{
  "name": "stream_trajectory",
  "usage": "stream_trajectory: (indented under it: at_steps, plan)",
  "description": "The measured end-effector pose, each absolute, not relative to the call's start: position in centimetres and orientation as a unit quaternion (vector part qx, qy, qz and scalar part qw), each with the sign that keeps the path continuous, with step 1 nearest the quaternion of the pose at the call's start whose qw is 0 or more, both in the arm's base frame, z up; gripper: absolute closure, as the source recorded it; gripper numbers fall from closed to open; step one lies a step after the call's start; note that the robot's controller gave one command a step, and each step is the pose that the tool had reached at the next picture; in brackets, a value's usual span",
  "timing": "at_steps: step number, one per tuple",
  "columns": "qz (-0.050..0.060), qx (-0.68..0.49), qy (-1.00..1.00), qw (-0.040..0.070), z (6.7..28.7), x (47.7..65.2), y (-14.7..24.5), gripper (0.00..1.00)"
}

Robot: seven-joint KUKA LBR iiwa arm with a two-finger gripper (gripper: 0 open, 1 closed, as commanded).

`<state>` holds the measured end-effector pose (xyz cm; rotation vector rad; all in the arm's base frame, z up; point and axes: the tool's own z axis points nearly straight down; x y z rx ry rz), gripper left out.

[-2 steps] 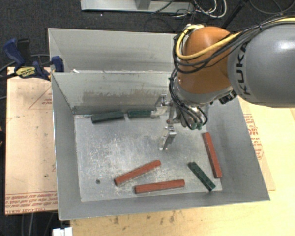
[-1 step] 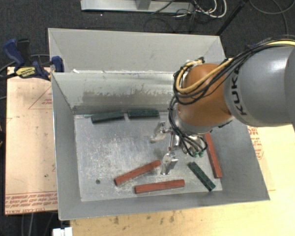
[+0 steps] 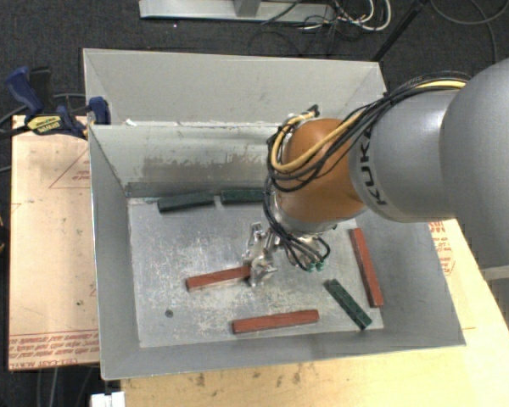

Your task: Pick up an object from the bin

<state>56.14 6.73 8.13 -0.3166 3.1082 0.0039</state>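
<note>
Red-brown bar [image 3: 214, 279], mid-bin [image 3: 157, 244]: long axis left-right, right end slightly farther, beneath gripper [image 3: 260, 271]; claw state cannot be told.

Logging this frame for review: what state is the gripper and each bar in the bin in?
gripper: low in the bin, at the middle red bar's right end.
middle red bar: lying flat, slanted.
front red bar: lying flat, untouched.
right red bar: lying flat near the right wall.
front green bar: lying flat, slanted.
left back green bar: flat along the back wall.
right back green bar: same, partly hidden by the arm.
</note>
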Motion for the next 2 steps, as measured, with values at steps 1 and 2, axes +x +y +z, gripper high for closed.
stream_trajectory:
  at_steps: [1, 2]
  plan:
    - [0.001, -0.101, 0.995, 0.009, 8.1, 56.1, 6.7, 1.0]
    - [0.0, -0.122, 0.992, 0.005, 24.6, 57.2, 7.9, 1.0]
